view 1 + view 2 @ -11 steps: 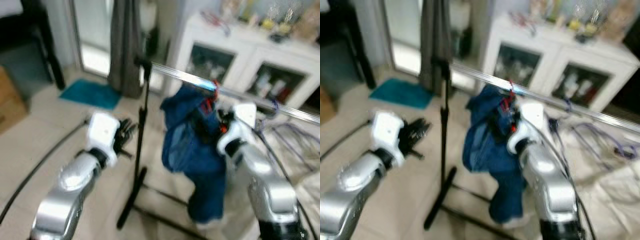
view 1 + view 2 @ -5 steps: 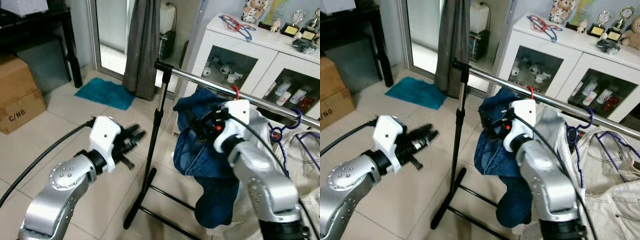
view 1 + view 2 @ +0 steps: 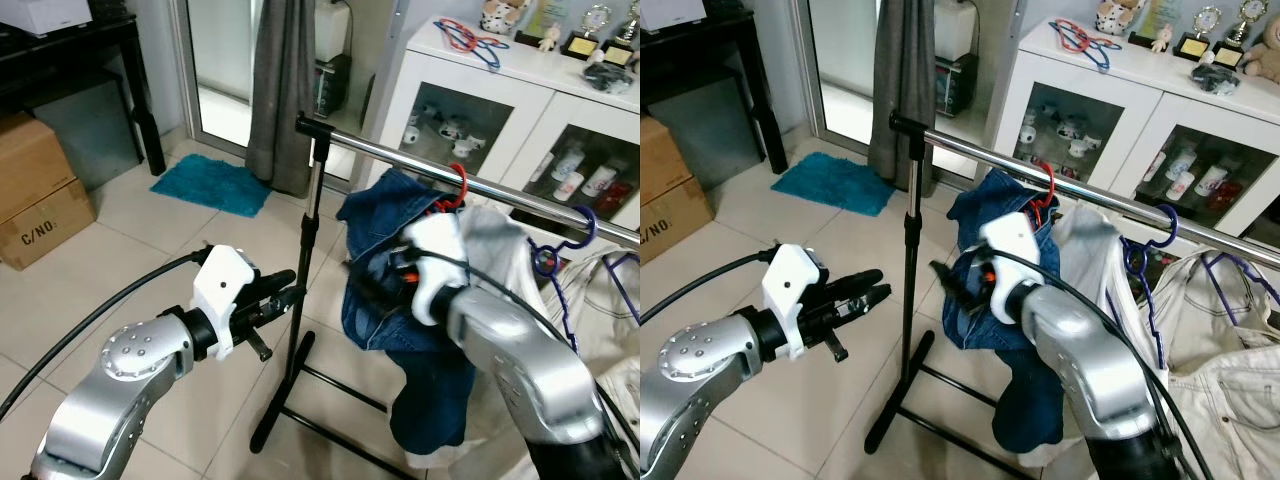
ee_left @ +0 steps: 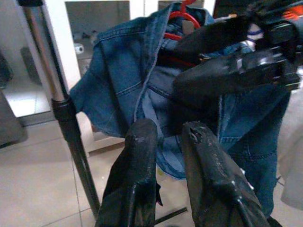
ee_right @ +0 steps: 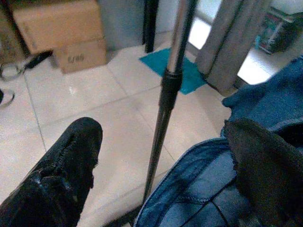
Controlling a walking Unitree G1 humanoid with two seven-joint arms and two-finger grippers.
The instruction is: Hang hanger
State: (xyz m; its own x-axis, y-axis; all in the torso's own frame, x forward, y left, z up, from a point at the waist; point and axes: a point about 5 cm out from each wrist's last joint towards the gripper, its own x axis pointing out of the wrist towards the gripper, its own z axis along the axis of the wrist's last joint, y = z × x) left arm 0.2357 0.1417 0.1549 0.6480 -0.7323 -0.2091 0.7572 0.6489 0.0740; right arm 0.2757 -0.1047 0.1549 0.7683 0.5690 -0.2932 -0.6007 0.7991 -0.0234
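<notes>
Hanging by its hook from the chrome rail [image 3: 400,160], the red hanger [image 3: 455,187] carries a crumpled denim jacket [image 3: 400,300] drooping floorward. The right gripper [image 3: 952,283], fingers apart, touches the denim below. The left gripper [image 3: 282,295], fingers nearly together, empty, hovers beside the black stand pole [image 3: 303,280].

One clothes rail [image 3: 420,160] carries one denim jacket [image 3: 385,260] on one red hanger [image 3: 458,186] and two purple hangers [image 3: 560,246]. Two cardboard boxes [image 3: 40,200] (stacked), one teal mat [image 3: 215,185], two grippers [image 3: 865,290] [image 3: 945,280].
</notes>
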